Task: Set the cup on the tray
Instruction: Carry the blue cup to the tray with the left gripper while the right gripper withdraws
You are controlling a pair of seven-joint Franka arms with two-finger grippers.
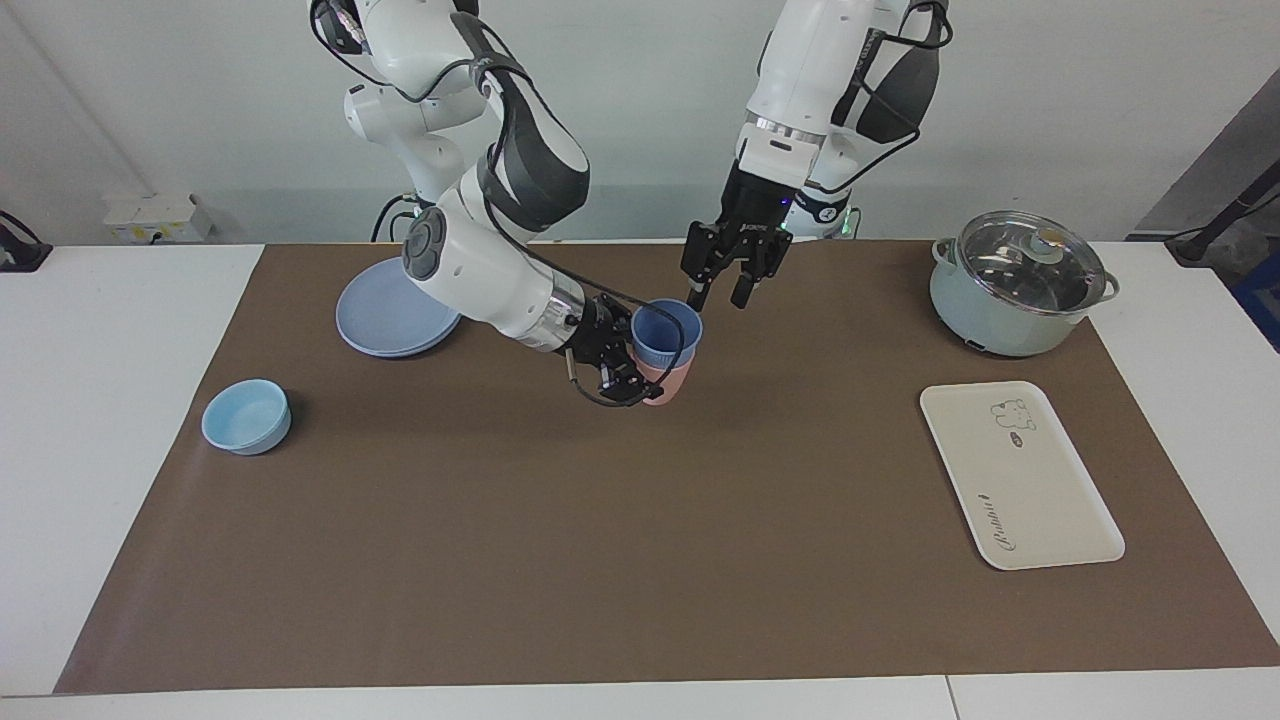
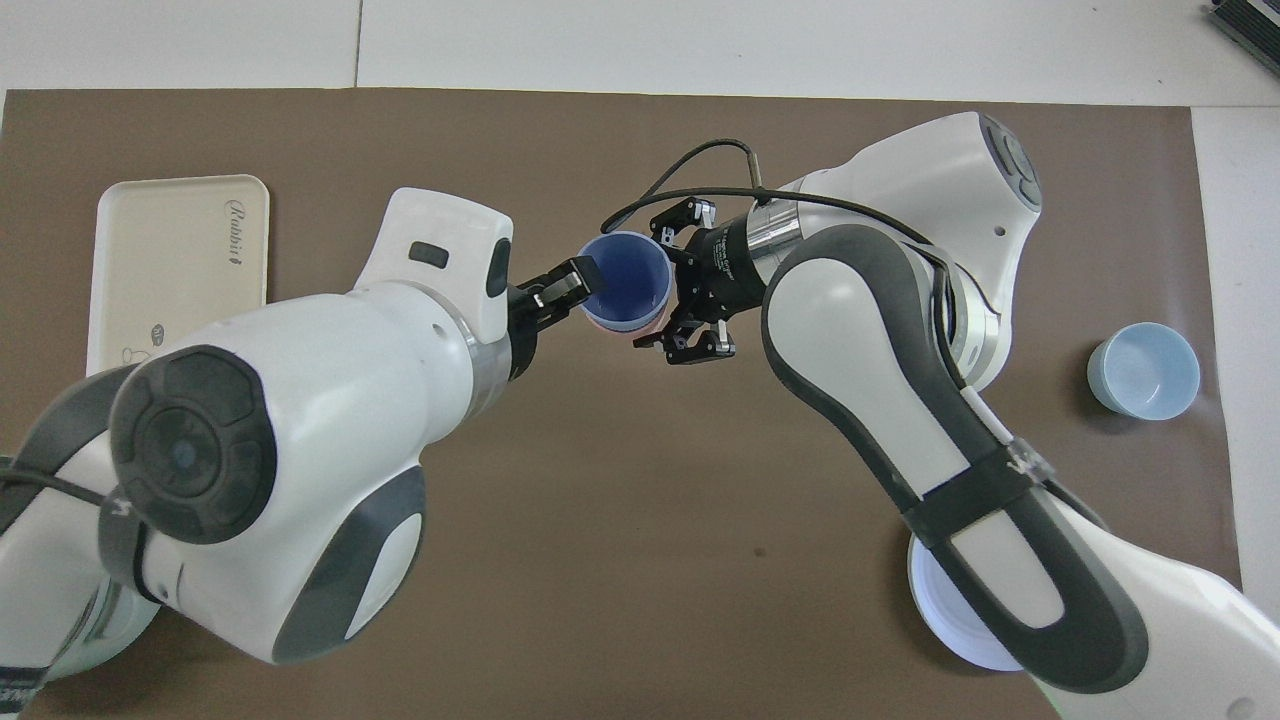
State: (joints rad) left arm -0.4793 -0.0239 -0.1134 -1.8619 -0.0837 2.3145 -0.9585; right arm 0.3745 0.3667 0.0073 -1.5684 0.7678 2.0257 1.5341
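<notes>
Periwinkle-blue plastic cup (image 1: 667, 335) sits nested in a salmon-pink tumbler (image 1: 672, 383) at bench centre, right claw (image 1: 620, 375) clamped on the pink tumbler. Left claw (image 1: 727, 283), fingers spread, hovers at the cup's one o'clock. Cream-white rectangular tray (image 1: 1045, 510) lies well apart.

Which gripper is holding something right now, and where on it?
The right gripper grips the pink tumbler by its side wall, the blue cup nested inside it. The left gripper hangs open above the cup's rim, holding nothing.

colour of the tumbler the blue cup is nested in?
Salmon pink. The pink tumbler shows best in the facing view, under the cup.
</notes>
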